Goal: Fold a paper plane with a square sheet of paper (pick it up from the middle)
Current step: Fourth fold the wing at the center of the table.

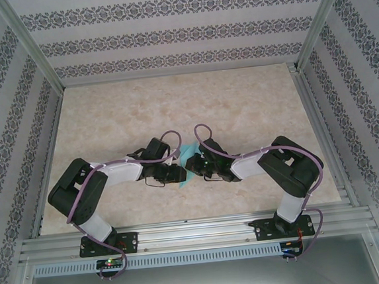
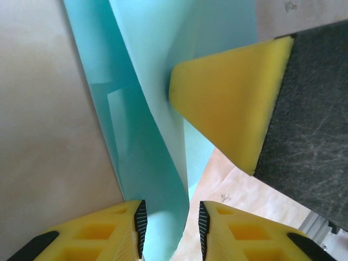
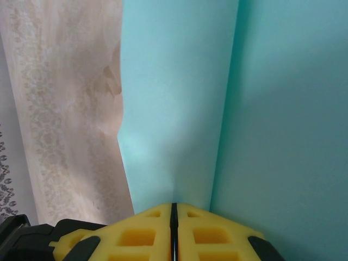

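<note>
The square sheet of paper (image 1: 188, 150) is turquoise, folded along lengthwise creases, and held up between the two arms at the middle of the table. My right gripper (image 3: 174, 209) is shut on its lower edge, and the paper (image 3: 179, 109) rises from the fingertips with a crease to the right. In the left wrist view, a hanging fold of the paper (image 2: 147, 81) passes between the pads of my left gripper (image 2: 172, 228). The left jaws stand apart, with a gap beside the fold. A yellow right finger (image 2: 228, 103) presses the paper from the right. From above, the left gripper (image 1: 181, 174) faces the right gripper (image 1: 193, 163).
The beige marbled table (image 1: 173, 103) stretches away behind the arms. Patterned walls stand on three sides. An aluminium rail (image 1: 197, 231) with both arm bases runs along the near edge, and metal posts rise at the back corners.
</note>
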`<state>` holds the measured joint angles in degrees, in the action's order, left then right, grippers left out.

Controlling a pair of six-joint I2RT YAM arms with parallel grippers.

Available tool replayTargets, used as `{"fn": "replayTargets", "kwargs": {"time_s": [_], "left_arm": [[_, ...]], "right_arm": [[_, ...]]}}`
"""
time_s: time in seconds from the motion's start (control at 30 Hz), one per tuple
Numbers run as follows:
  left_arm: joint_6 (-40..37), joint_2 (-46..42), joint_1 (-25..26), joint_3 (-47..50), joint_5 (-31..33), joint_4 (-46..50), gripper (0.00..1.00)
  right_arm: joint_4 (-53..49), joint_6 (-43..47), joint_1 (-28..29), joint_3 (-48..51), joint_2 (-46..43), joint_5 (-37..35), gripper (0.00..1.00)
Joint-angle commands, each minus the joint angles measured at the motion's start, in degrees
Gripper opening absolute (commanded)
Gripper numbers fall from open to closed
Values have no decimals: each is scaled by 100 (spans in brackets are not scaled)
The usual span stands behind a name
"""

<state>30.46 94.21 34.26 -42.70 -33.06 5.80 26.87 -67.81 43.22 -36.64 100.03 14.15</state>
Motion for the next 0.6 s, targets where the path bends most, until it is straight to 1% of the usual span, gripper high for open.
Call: {"fn": "replayTargets", "kwargs": {"time_s": [0.0,0.17,0.23,0.37,0.47,0.57], "left_arm": [[-258,165,134,-105,554,457,34],[-268,229,188,-160,678,535,32],[-248,141,195,-129,564,446,34],[-218,-289,254,-63,652,364,41],[-346,-581,381,-113,1036,606,45],[-475,-676,470,-175,1292,815,46]], "right_arm": [[29,-82,-38,-88,107,-51,10],[27,-68,-51,-62,68,-62,10],[19,-69,-52,-53,69,-65,10],[17,-76,-58,-53,79,-68,10],[35,-80,-51,-70,87,-51,10],[25,-74,-47,-96,102,-43,10]]}}
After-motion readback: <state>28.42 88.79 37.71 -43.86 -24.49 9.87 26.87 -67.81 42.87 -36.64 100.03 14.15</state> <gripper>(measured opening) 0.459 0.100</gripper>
